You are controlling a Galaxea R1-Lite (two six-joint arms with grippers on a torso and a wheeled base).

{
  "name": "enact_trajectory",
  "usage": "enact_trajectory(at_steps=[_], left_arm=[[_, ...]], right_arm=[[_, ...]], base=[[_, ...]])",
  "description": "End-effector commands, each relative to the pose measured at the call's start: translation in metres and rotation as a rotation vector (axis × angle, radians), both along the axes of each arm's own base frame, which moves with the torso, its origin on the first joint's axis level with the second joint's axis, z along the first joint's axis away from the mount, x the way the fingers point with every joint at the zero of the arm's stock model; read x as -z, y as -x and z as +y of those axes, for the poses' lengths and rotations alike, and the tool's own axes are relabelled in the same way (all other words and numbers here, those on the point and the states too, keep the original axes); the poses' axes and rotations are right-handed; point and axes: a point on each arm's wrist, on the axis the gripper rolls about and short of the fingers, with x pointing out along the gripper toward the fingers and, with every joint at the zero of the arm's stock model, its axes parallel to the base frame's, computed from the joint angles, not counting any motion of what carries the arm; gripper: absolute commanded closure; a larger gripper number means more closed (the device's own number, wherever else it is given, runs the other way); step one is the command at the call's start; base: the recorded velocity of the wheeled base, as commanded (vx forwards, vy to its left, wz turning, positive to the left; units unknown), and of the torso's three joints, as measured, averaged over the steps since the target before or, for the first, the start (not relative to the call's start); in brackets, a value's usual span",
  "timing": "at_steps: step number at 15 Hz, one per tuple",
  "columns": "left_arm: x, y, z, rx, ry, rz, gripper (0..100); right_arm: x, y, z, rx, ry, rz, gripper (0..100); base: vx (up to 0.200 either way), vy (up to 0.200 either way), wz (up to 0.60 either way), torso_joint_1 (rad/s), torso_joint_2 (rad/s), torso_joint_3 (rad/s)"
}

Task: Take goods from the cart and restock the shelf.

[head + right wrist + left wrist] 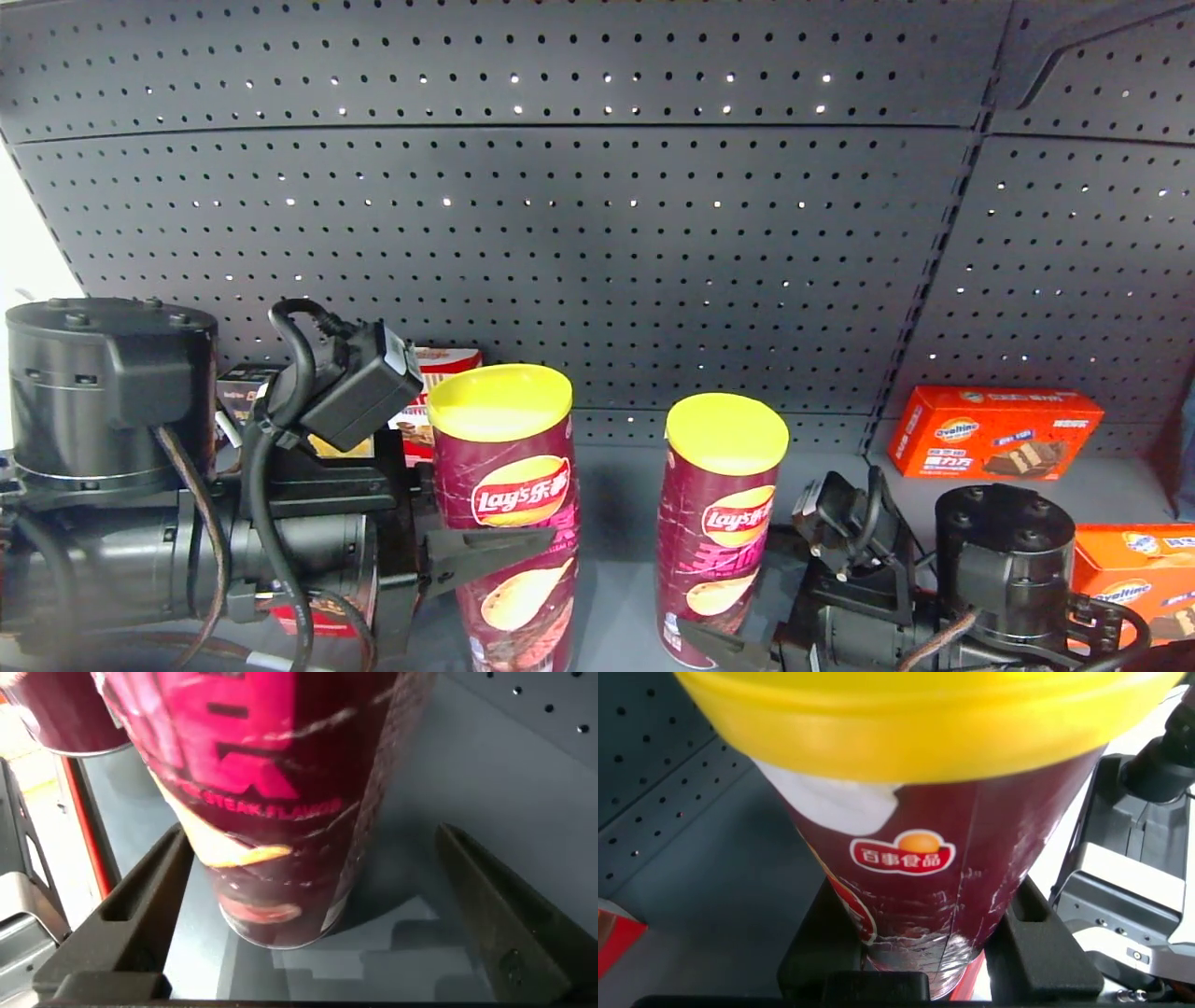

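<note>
Two maroon chip cans with yellow lids stand upright at the shelf front. My left gripper [504, 560] is shut on the left can [509, 485], its black fingers [820, 943] pressing both sides of the can [924, 859] around the middle of its body. The right can [721, 523] rests on the grey shelf board [616, 485]. My right gripper [308, 924] is open around the right can [280, 812], with a gap between each finger [131, 919] and the can's wall. The left can [56, 709] shows beyond it.
A dark pegboard panel [597, 233] closes the shelf at the back. Orange snack boxes lie at the right, one far back [994, 434] and one nearer [1134, 569]. A red and white box [446, 366] stands behind the left can.
</note>
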Motion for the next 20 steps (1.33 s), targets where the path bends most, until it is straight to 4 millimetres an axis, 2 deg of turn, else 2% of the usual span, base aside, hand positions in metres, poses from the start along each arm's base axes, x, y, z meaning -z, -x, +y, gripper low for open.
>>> enact_trajectory(at_steps=[1,3,6,7,11,13,16,18,19,20], left_arm=[[0.0,0.0,0.0,0.0,0.0,0.001,100],[0.002,0.001,0.001,-0.001,-0.003,0.004,100],[0.005,0.003,0.002,-0.001,-0.009,0.015,100],[0.007,0.003,0.002,-0.001,-0.011,0.019,100],[0.004,0.003,0.001,0.0,-0.007,0.011,100],[0.004,0.003,0.001,0.0,-0.007,0.011,100],[0.003,0.003,0.001,0.001,-0.004,0.004,100],[0.001,0.002,0.001,0.001,0.0,-0.004,100],[0.0,0.002,0.001,0.0,0.008,-0.014,100],[-0.004,0.007,0.004,-0.004,0.022,-0.035,100]], right_arm=[[-0.003,0.001,-0.002,0.003,-0.006,-0.008,0],[-0.009,0.013,-0.012,-0.001,-0.019,-0.023,0],[-0.023,0.044,-0.039,-0.005,-0.054,-0.065,0],[-0.028,0.059,-0.058,0.016,-0.078,-0.095,0],[-0.048,0.073,-0.107,0.228,-0.146,-0.251,0],[-0.049,0.083,-0.127,0.345,-0.138,-0.301,0],[-0.059,0.098,-0.145,0.471,-0.135,-0.422,0],[-0.057,0.109,-0.151,0.522,-0.123,-0.418,0],[-0.056,0.118,-0.159,0.616,-0.113,-0.434,0],[-0.053,0.14,-0.165,0.69,-0.127,-0.464,0]], base=[[0.0,0.0,0.0,0.0,0.0,0.0],[0.0,0.0,0.0,0.0,0.0,0.0],[0.0,0.0,0.0,0.0,0.0,0.0],[0.0,0.0,0.0,0.0,0.0,0.0],[0.0,0.0,0.0,0.0,0.0,0.0],[0.0,0.0,0.0,0.0,0.0,0.0],[0.0,0.0,0.0,0.0,0.0,0.0],[0.0,0.0,0.0,0.0,0.0,0.0],[0.0,0.0,0.0,0.0,0.0,0.0],[0.0,0.0,0.0,0.0,0.0,0.0]])
